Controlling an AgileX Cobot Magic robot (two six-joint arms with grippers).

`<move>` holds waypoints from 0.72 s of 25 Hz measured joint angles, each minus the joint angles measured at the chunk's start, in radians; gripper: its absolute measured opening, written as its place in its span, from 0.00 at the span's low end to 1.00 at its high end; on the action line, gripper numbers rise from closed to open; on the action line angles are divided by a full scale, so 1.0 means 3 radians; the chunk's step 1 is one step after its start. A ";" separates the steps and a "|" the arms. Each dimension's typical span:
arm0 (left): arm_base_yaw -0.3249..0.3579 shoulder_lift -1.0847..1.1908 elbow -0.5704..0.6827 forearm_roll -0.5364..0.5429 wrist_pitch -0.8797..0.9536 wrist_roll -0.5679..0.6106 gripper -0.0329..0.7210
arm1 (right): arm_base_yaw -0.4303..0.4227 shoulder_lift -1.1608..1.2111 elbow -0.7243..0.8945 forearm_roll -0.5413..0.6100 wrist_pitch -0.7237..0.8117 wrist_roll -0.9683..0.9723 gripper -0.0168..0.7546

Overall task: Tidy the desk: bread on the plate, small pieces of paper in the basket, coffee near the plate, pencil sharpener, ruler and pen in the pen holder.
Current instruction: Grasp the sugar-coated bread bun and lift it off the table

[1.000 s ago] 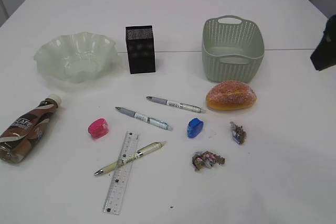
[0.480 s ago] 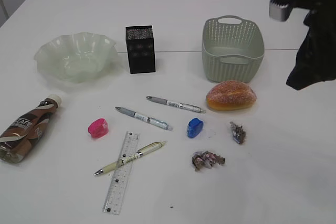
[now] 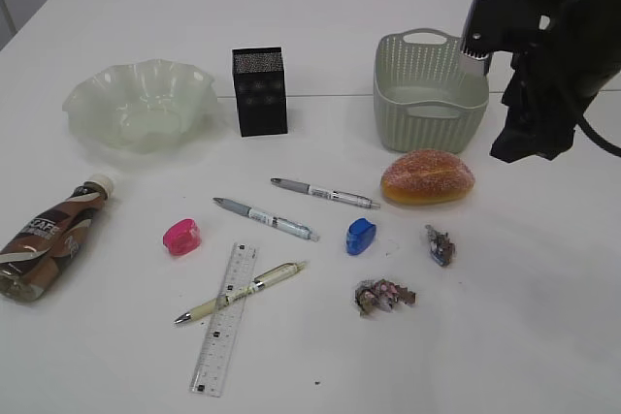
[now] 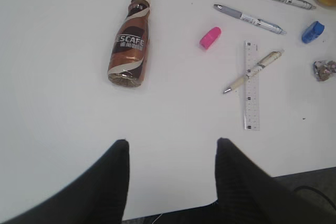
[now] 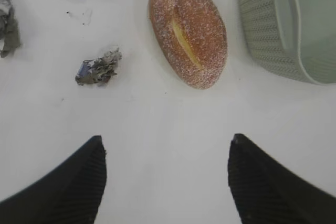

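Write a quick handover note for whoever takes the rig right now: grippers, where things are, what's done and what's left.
Left gripper: open, empty, over bare table near the coffee bottle.
Right gripper: open, empty, above the bread, beside the basket.
Plate, pen holder and basket hold nothing visible.
Two paper scraps, three pens, ruler, pink sharpener and blue sharpener lie loose on the table.
Done: nothing. Left: everything.

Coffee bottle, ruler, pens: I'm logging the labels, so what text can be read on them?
"NESCAFE": on the coffee bottle, lying on its side.
Ruler: graduation marks show, numbers too small to read.
Pens: any printing too small to read.
Nothing else shows readable text.
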 joint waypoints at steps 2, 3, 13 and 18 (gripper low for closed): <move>0.0000 0.0000 0.0000 0.0000 0.0000 0.0000 0.56 | 0.0000 0.0011 0.0000 0.0000 -0.0104 0.0000 0.71; 0.0000 0.0000 0.0000 0.0000 0.0000 0.0000 0.56 | 0.0000 0.0011 0.0000 0.0011 -0.0149 0.0000 0.71; 0.0000 0.0000 0.0000 0.0000 0.0000 0.0000 0.56 | 0.0000 0.0011 0.0000 0.0853 -0.0195 0.0000 0.71; 0.0000 0.0000 0.0000 -0.0002 0.0000 0.0000 0.56 | 0.0000 0.0102 0.0000 0.1052 -0.0287 0.0099 0.80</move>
